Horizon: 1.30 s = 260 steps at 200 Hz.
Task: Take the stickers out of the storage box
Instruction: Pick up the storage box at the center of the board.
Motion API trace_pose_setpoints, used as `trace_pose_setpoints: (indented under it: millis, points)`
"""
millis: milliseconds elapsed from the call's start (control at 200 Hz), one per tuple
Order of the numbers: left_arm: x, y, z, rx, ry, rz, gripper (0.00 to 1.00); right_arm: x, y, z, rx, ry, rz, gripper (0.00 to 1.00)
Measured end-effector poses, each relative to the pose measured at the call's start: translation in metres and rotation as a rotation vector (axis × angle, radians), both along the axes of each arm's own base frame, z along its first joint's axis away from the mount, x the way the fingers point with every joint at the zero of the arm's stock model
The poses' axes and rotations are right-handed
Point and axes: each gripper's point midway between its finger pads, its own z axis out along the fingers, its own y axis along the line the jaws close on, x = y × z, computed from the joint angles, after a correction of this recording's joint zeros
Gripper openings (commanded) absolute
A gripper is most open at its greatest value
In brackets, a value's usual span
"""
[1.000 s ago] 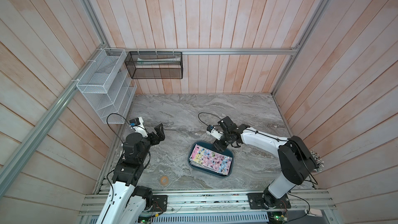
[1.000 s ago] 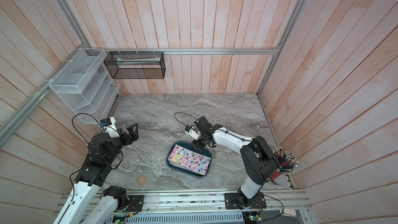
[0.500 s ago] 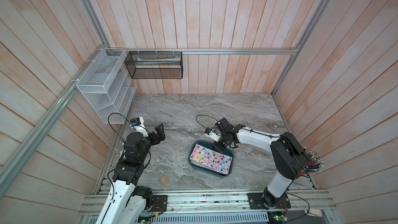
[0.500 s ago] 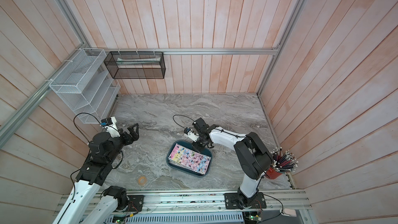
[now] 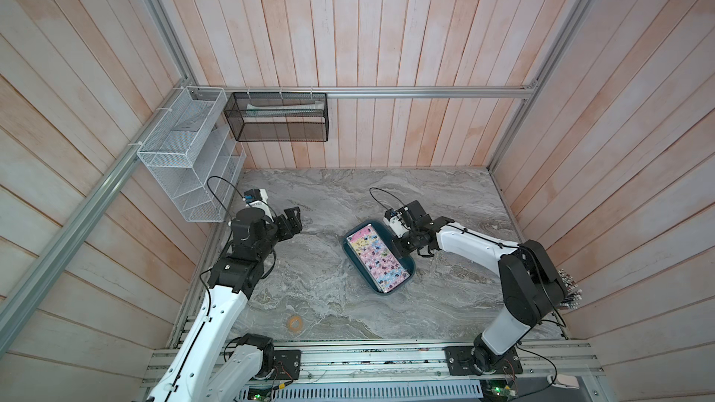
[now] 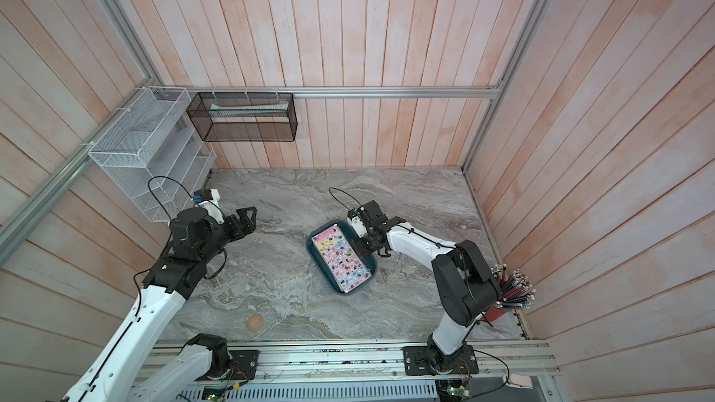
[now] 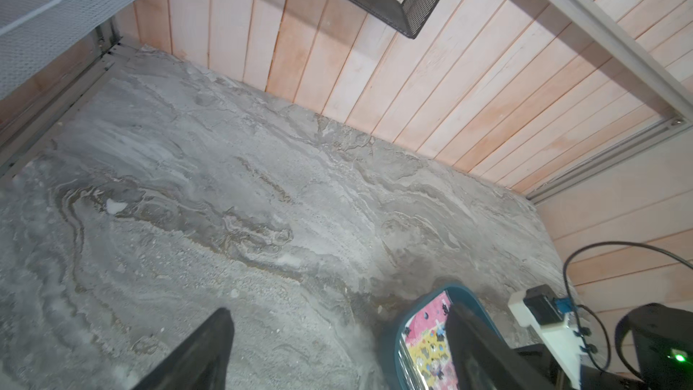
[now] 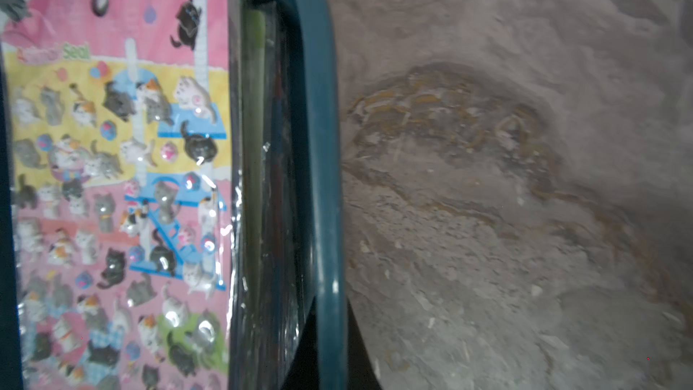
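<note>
The storage box [image 5: 381, 291] [image 6: 336, 291], a shallow dark teal tray, lies at an angle mid-table in both top views. The stickers [image 5: 377, 259] [image 6: 340, 259] fill it; the top sheet is pink and yellow with small cats. My right gripper [image 5: 402, 253] [image 6: 365, 251] is shut on the box's right long rim. In the right wrist view the right gripper [image 8: 330, 332] has a dark finger on each side of the storage box rim [image 8: 318, 144], beside the stickers [image 8: 120, 181]. My left gripper [image 5: 294, 220] [image 6: 247, 218] [image 7: 339, 309] stands open over bare table, left of the box [image 7: 392, 347].
A white wire rack [image 5: 185, 160] and a black mesh basket [image 5: 278, 117] hang on the back-left walls. A red cup of pencils [image 6: 510, 295] stands at the right wall behind the right arm. A small orange ring [image 5: 295, 322] lies near the front edge.
The right gripper has shut on the box's right rim. The box has swung to a steeper angle and shifted away from the front edge. The left arm has moved a little.
</note>
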Motion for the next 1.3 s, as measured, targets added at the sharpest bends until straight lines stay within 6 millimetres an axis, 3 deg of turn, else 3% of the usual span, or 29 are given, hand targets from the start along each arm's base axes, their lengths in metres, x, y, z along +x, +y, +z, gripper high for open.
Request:
trace_pose_setpoints:
  millis: [95, 195, 420, 585, 785, 950, 1125, 1300]
  points:
    - [0.017, -0.026, 0.008, -0.012, 0.021, -0.064, 0.78, 0.017, -0.019, 0.012, 0.031, -0.023, -0.128, 0.0]
    - [0.035, -0.071, 0.007, -0.006, 0.067, -0.161, 0.74, 0.031, -0.035, 0.023, 0.067, -0.044, -0.249, 0.0]
    - [0.068, -0.173, -0.017, 0.03, 0.18, -0.354, 0.61, 0.053, -0.076, 0.027, 0.118, -0.044, -0.47, 0.0]
    - [0.082, -0.239, -0.037, 0.051, 0.237, -0.457, 0.49, 0.058, -0.104, 0.026, 0.142, -0.053, -0.573, 0.0]
    - [0.092, -0.305, -0.058, 0.076, 0.283, -0.558, 0.39, 0.053, -0.118, 0.014, 0.141, -0.029, -0.625, 0.0]
    - [0.093, -0.339, -0.077, 0.097, 0.32, -0.608, 0.3, 0.057, -0.122, 0.015, 0.157, -0.036, -0.646, 0.0]
    - [0.087, -0.351, -0.11, 0.146, 0.379, -0.62, 0.29, 0.062, -0.127, 0.017, 0.172, -0.05, -0.662, 0.0]
    - [0.084, -0.352, -0.138, 0.221, 0.419, -0.595, 0.41, 0.063, -0.126, 0.011, 0.177, -0.04, -0.659, 0.0]
